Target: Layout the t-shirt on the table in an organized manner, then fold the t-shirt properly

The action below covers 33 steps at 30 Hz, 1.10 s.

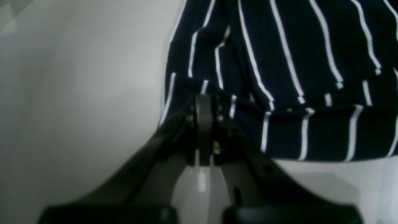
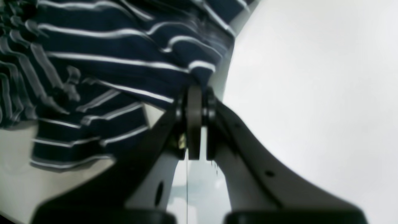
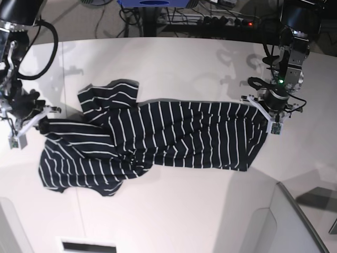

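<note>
The dark navy t-shirt [image 3: 174,134] with thin white stripes lies stretched sideways across the white table [image 3: 174,58]. Its left part is bunched and folded over itself. My left gripper [image 3: 256,107] stands at the shirt's right end. In the left wrist view the left gripper [image 1: 204,99] is shut on the striped edge of the t-shirt [image 1: 279,62]. My right gripper [image 3: 42,119] is at the shirt's left end. The right wrist view shows the right gripper [image 2: 195,91] shut on a corner of the crumpled t-shirt [image 2: 108,62], over the table [image 2: 311,77].
Cables and a power strip [image 3: 226,21] run behind the table's far edge, beside a blue object [image 3: 152,3]. A grey panel [image 3: 300,221] rises at the lower right. A thin seam [image 3: 71,174] crosses the tabletop on the left.
</note>
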Each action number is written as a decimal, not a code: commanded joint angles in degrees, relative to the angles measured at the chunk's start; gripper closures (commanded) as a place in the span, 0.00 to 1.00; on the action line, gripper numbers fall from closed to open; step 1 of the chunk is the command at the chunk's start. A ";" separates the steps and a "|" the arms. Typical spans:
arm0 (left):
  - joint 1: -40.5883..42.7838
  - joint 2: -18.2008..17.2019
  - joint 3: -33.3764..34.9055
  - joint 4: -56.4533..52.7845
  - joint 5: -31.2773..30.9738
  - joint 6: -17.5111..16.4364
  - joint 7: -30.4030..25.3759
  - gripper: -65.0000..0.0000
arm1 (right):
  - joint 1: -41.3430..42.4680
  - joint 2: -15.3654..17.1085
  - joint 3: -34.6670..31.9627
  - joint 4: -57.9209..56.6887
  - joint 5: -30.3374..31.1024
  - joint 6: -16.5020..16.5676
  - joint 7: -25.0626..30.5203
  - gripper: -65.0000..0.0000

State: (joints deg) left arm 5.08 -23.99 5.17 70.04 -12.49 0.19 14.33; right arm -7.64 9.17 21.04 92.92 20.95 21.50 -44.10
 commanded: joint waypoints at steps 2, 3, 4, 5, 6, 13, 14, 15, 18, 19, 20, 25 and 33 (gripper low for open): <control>-0.64 -0.94 -0.38 0.95 -0.04 0.47 -1.18 1.00 | 0.21 0.72 0.28 5.76 0.28 0.00 -1.40 1.00; -0.64 -0.94 -0.38 0.95 -0.04 0.47 -1.18 1.00 | 0.39 0.72 0.28 8.04 0.28 0.00 -2.45 1.00; -0.64 -0.94 -0.38 0.95 -0.04 0.47 -1.18 1.00 | 1.00 0.72 0.28 10.24 0.28 0.00 -3.24 1.00; -0.73 -0.94 -0.38 0.95 -0.04 0.47 -1.18 1.00 | 2.23 0.72 0.19 11.82 0.28 0.00 -3.77 1.00; -0.82 -0.94 -0.38 0.95 -0.04 0.47 -1.18 1.00 | 3.55 0.72 0.11 12.79 0.28 0.00 -4.48 1.00; -1.17 -0.94 -0.38 0.86 -0.04 0.47 -1.18 1.00 | 21.92 0.98 -0.33 10.06 0.02 0.00 -10.28 1.00; -1.08 -0.94 -0.38 0.86 -0.04 0.47 -1.18 1.00 | 24.56 0.98 -0.33 8.39 0.02 0.00 -10.98 1.00; -1.08 -0.94 -0.47 0.86 -0.04 0.47 -1.18 1.00 | 26.76 0.98 -0.42 6.99 0.02 0.00 -11.24 1.00; -0.73 -0.67 -0.47 0.86 -0.48 0.47 -1.18 1.00 | 31.51 0.98 -0.42 2.59 0.02 0.00 -11.33 1.00; -0.64 -0.58 -0.47 0.86 -0.56 0.47 -1.18 1.00 | 31.95 0.98 -0.42 1.89 0.02 0.00 -11.33 1.00; -0.64 -0.41 -0.47 0.95 -0.65 0.47 -1.18 1.00 | 32.03 0.98 -0.42 1.62 0.02 0.00 -11.33 1.00; 0.76 2.67 -0.47 1.65 -0.65 0.47 -0.92 1.00 | 28.78 0.98 -0.42 1.62 0.02 0.00 -10.98 1.00; 9.12 6.45 -0.55 10.18 -0.65 0.47 -1.18 0.97 | 23.42 1.07 -0.25 1.62 0.02 0.00 -10.10 1.00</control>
State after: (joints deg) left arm 15.00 -16.62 5.04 79.02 -13.39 0.03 14.46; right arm 14.31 9.45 20.62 93.51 20.49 21.45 -55.86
